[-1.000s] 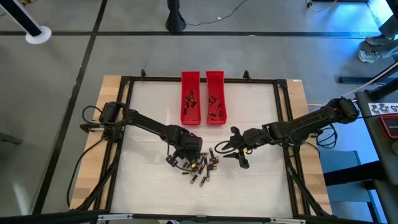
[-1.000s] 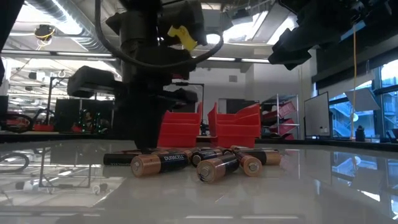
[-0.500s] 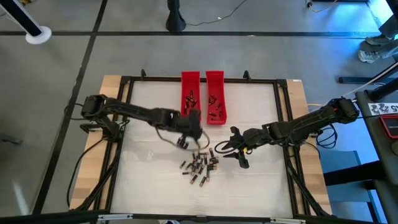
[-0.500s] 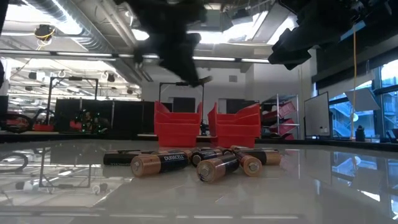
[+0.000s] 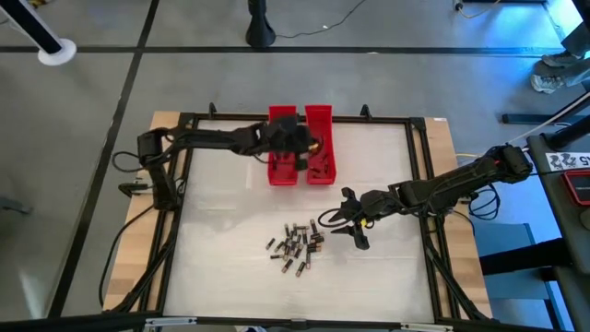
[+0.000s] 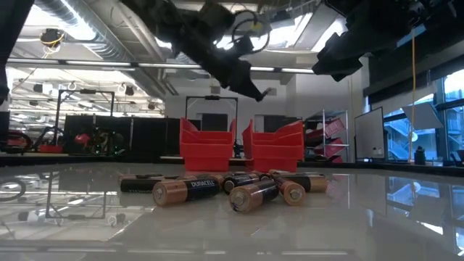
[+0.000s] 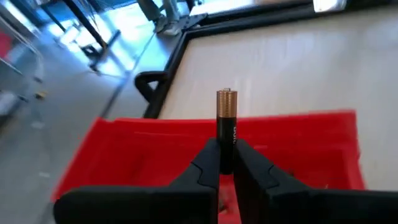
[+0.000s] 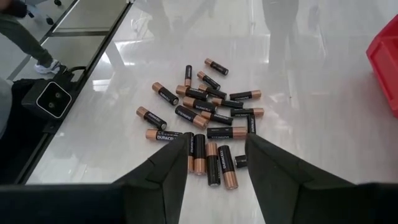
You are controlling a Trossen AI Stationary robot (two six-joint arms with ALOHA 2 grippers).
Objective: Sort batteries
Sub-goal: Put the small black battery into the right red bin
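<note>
A: Two red trays (image 5: pixel 282 175) at the far side of the desk (image 5: pixel 221 231), each already holding a few batteries. Roughly twenty more still loose in the pile (image 5: pixel 297 247) near the front middle. Hardly halfway, at a guess.

B: And the left gripper (image 7: pixel 226 163)?

A: Up over the right tray, fingers (image 7: pixel 205 167) clamped on one battery (image 7: pixel 226 127), coppery end pointing away from the wrist. Held above the tray, not yet dropped in.

B: Right gripper (image 8: pixel 216 152)?

A: Hanging just beside the pile, on its right. Fingers (image 8: pixel 171 165) apart, roughly half spread, nothing between them, touching nothing. Loose batteries visible through the gap.

B: Left to do?

A: Release of the held cell into the tray, then the whole scatter, one by one. Impossible to tell from here which size belongs in which tray.
</note>
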